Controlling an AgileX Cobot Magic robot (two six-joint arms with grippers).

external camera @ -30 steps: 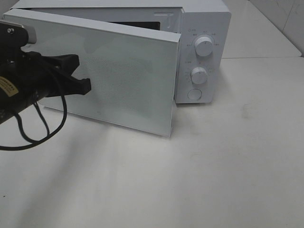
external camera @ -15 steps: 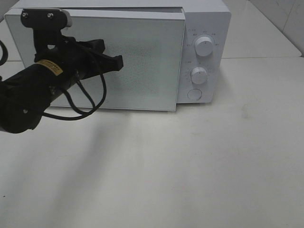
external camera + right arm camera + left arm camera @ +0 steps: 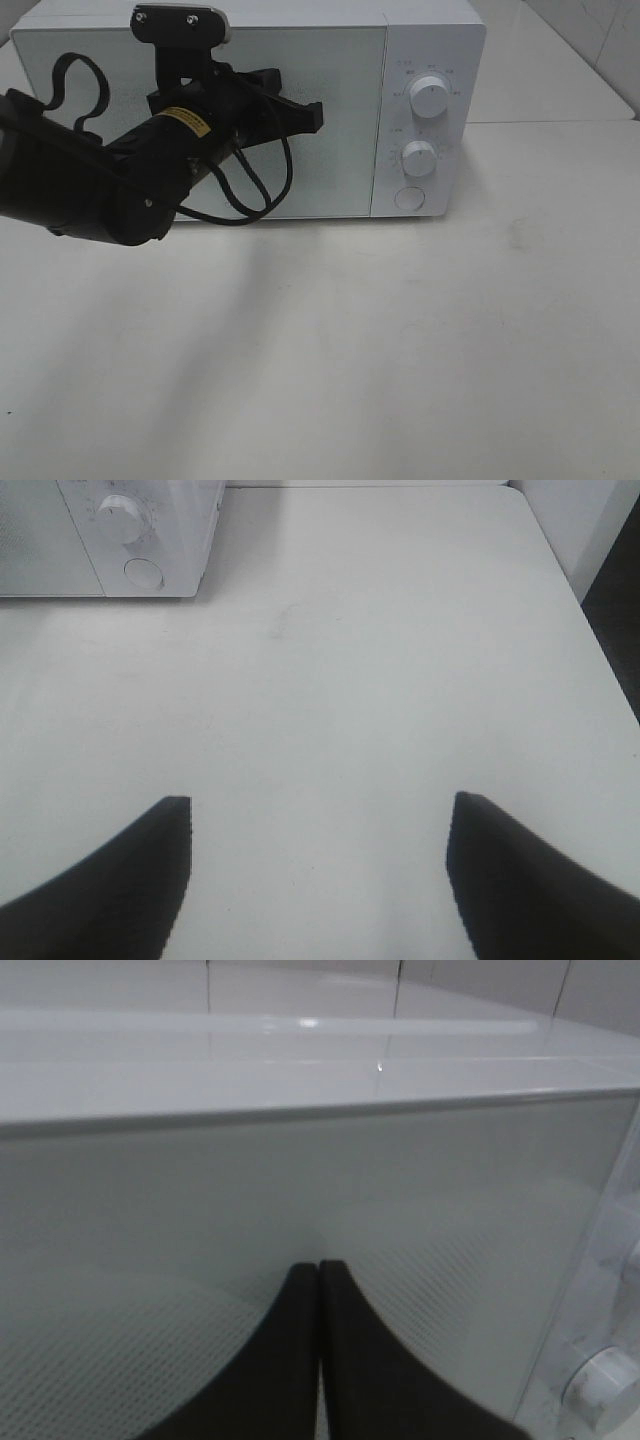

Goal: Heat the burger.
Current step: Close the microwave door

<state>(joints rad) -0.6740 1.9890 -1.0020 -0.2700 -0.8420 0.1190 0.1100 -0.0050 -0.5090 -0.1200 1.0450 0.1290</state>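
- We cannot see the burger in any view. The microwave's (image 3: 430,40) door (image 3: 340,160) lies flush and shut, and its dotted window is too pale for us to make out anything behind it.
- The left gripper (image 3: 314,118) is in front of that door, at about the upper middle of the window. Its two black fingers (image 3: 290,1360) are pressed together with nothing between them.
- In the left wrist view the tips sit right at the glass. We think they touch it, though the angle does not let us be sure.
- A black cable (image 3: 250,205) loops below the left arm's wrist, in front of the door's lower half.
- To the right of the door, the control panel carries an upper knob (image 3: 429,97), a lower knob (image 3: 419,158) and a round button (image 3: 408,198) beneath them.
- The right gripper (image 3: 320,815) hangs over the white table (image 3: 380,680), well apart from the microwave, its fingers spread wide and holding nothing.
- The microwave stands toward the back of that table.
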